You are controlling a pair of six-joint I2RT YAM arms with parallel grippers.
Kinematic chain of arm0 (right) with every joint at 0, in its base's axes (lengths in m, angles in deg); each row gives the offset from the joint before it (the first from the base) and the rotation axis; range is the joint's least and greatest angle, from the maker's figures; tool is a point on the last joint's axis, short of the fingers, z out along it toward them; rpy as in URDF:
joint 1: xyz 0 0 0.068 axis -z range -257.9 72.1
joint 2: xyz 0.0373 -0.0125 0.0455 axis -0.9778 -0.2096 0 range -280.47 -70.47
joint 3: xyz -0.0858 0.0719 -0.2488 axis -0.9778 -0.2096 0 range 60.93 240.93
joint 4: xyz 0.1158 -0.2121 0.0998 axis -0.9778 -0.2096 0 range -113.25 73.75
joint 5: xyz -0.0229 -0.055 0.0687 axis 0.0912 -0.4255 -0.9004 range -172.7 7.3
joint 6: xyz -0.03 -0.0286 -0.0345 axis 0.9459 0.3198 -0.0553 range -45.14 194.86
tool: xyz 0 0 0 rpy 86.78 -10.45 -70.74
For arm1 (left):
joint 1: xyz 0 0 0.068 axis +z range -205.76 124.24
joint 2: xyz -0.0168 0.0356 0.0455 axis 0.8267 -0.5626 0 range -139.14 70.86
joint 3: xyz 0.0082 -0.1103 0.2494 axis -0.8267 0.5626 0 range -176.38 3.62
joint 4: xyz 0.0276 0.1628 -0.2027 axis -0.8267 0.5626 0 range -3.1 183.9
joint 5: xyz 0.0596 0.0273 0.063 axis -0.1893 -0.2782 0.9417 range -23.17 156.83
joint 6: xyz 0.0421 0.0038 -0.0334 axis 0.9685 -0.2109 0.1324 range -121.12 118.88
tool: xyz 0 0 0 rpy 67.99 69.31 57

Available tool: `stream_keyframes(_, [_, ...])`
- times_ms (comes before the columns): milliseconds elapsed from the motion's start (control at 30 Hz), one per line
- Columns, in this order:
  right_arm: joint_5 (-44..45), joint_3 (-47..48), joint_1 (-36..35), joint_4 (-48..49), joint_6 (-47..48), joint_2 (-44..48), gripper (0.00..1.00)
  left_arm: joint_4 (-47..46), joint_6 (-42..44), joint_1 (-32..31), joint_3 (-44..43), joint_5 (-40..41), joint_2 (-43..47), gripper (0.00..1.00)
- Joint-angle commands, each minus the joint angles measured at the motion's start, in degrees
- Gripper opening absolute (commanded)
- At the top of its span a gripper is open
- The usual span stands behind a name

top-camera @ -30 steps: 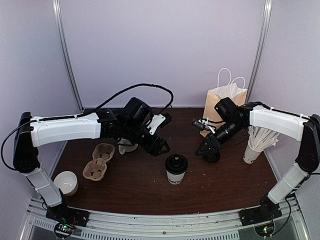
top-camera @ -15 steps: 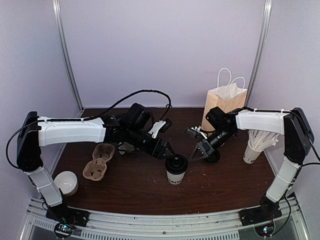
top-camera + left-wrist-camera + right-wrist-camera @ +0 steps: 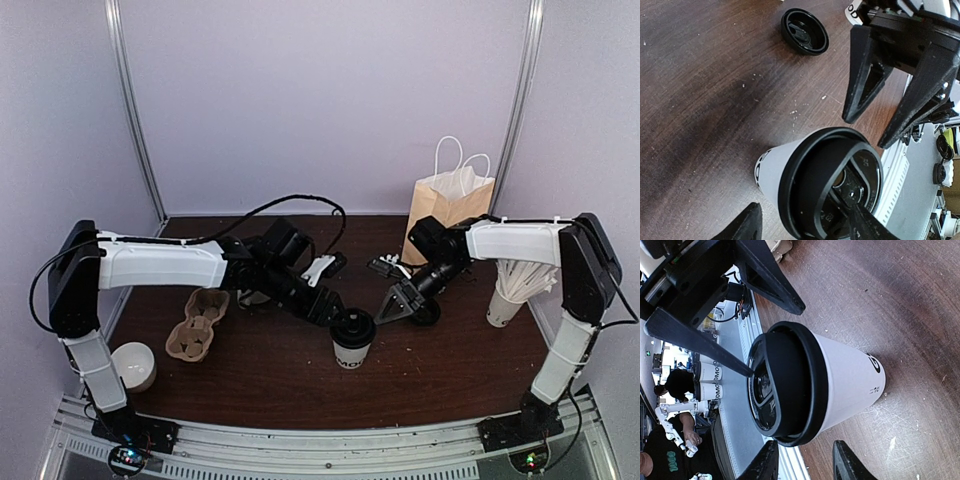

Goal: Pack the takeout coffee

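The takeout coffee (image 3: 351, 350) is a white paper cup with dark letters and a black lid, standing upright at the table's middle front. It also shows in the left wrist view (image 3: 782, 167) and the right wrist view (image 3: 850, 380). My left gripper (image 3: 335, 311) is open, right at the cup's left rear. One finger is beside the cup wall and the other finger (image 3: 867, 225) reaches over the lid top. My right gripper (image 3: 393, 307) is open and empty, just right of the cup and apart from it, its fingertips (image 3: 847, 465) at about lid height.
A brown paper bag (image 3: 452, 203) with white handles stands at the back right. A loose black lid (image 3: 805, 31) lies behind the cup. A cardboard cup carrier (image 3: 198, 322) lies at left, a cream mug (image 3: 133, 365) at front left, and a cup of straws (image 3: 510, 290) at right.
Both arms have dropped and closed in on the cup. My left gripper has moved right and down to the lid, and my right gripper has moved left toward the cup's side.
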Motion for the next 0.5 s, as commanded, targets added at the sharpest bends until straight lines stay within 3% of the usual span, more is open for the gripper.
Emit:
stream_keyframes(0, [-1.07,2.03,-0.31,0.47,-0.72,-1.04,0.39,-1.23,0.23,0.27,-1.06,-1.46,-0.81,0.61])
stream_keyframes(467, [-0.30,3.69,-0.61,-0.01,-1.13,-3.91,0.34,-0.20,0.31,0.34,-1.04,-1.47,-3.40,0.53])
